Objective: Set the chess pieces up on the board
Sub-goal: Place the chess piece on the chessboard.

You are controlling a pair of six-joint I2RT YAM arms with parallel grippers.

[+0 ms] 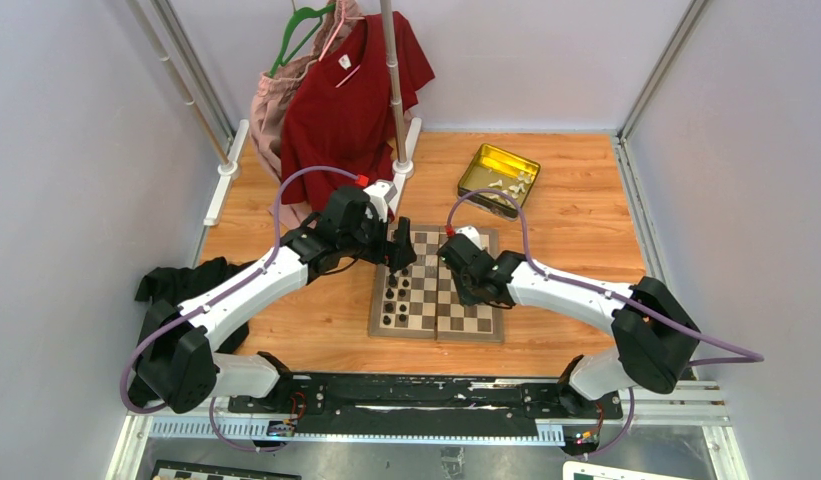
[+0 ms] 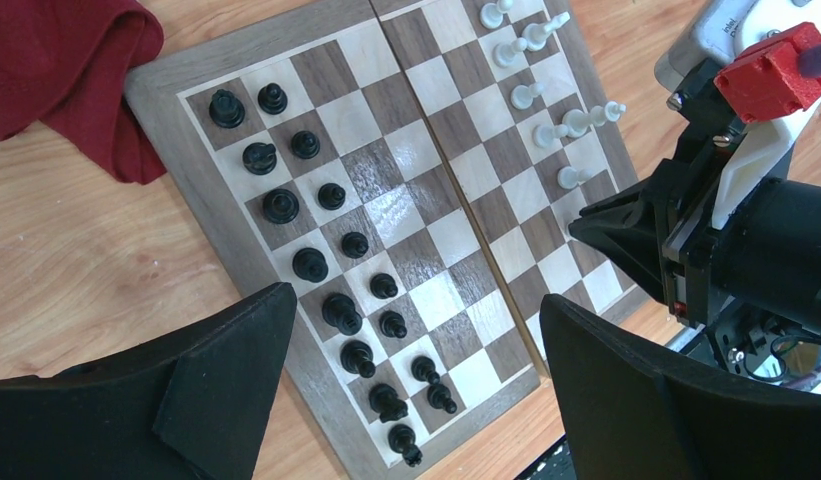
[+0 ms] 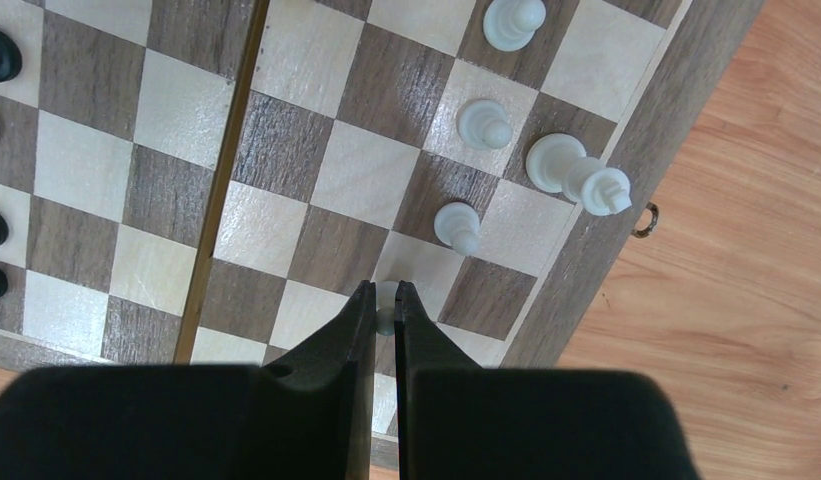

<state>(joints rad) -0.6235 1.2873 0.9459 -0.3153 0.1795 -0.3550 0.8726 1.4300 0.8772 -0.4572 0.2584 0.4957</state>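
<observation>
One white chess piece (image 3: pixel 386 303) is pinched between the right fingers (image 3: pixel 362 330) at a square near the board's (image 3: pixel 584 255) right edge; the left fingers (image 2: pixel 226 390) hang spread wide over the black pieces (image 2: pixel 341 312).

The board (image 1: pixel 436 334) is laid at the middle of the counter (image 1: pixel 566 230). The chess pieces (image 3: pixel 483 122) are stood along the board's right edge, from its far end. The opposing figures (image 2: pixel 331 195) are ranged in two files along its left edge. One chess piece (image 3: pixel 385 322) is held in the right hand (image 3: pixel 385 298) above the board's near right part. Behind the board and to its right, a tin (image 1: pixel 475 186) is set near the counter's far edge, with more pieces in it. Garments (image 1: pixel 346 110) are hung at the far edge, left of the tin.
</observation>
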